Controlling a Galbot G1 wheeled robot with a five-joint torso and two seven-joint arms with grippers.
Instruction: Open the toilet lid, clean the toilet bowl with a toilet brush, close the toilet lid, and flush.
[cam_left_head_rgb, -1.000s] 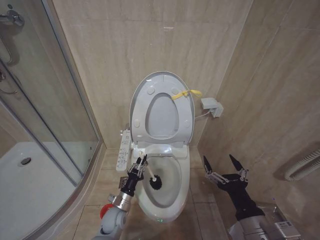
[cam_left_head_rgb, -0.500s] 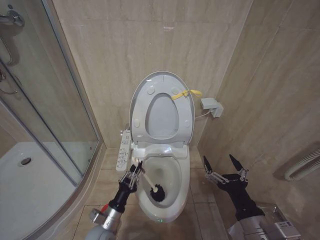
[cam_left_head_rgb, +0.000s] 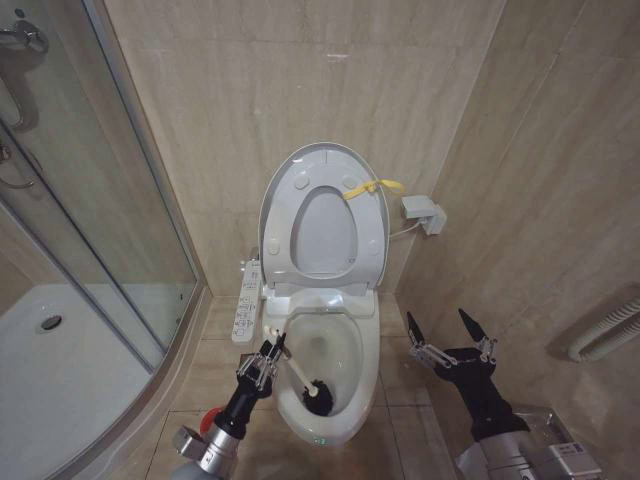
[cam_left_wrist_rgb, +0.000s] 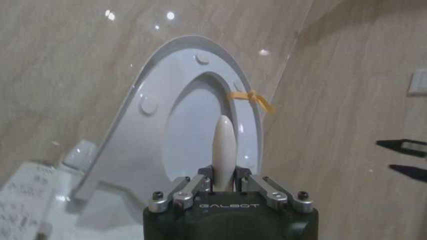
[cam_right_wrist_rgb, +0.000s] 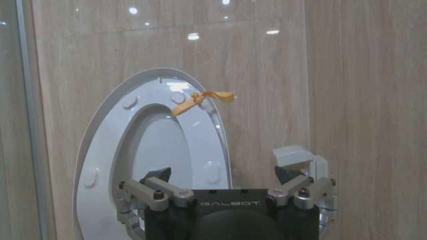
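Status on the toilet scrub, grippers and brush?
Left gripper shut on brush, head down in bowl. Right gripper open, idle right of bowl. Lid up against wall, nothing in the way.

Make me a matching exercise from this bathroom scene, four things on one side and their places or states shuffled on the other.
Things:
1. toilet lid
2. toilet brush
3. left gripper
4. right gripper

States:
A. open, beside the bowl on the robot's right
B. raised upright against the wall
C. shut on a white handle
D. black head down inside the toilet bowl

Pairs: 1-B, 2-D, 3-C, 4-A
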